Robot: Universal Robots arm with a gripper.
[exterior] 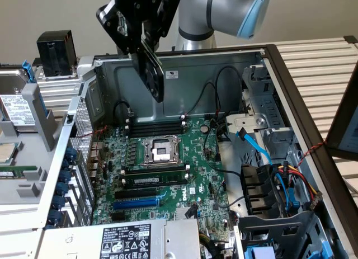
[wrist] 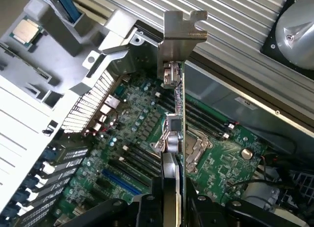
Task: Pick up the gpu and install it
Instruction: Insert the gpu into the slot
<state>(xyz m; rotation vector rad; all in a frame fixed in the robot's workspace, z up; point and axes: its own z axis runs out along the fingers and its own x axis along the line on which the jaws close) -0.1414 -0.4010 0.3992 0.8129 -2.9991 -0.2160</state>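
The one gpu (exterior: 152,74) hangs in the air above the open computer case (exterior: 291,97), well clear of the board below. The arm's single claw (exterior: 141,46) grips it at its upper end. From the wrist view the gpu (wrist: 182,104) is seen edge-on, the claw (wrist: 174,161) pinched narrow on the thin card, and its one silver end bracket (wrist: 182,33) is at the far end from the jaws. Beneath it lies one green motherboard (exterior: 196,158) with one bare CPU socket (exterior: 160,151) near its middle. Between that socket and the one blue expansion slot (exterior: 136,203) sits one labelled memory stick (exterior: 154,176). One power supply (exterior: 126,241) with a black label covers the nearest edge of the case, and one blue cable (exterior: 255,145) runs past the drive bays on the exterior view's right. The case rests on a ribbed metal counter (exterior: 316,63). On the exterior view's left, one hard drive (exterior: 17,111) and one loose processor chip (wrist: 24,31) lie on a grey panel.
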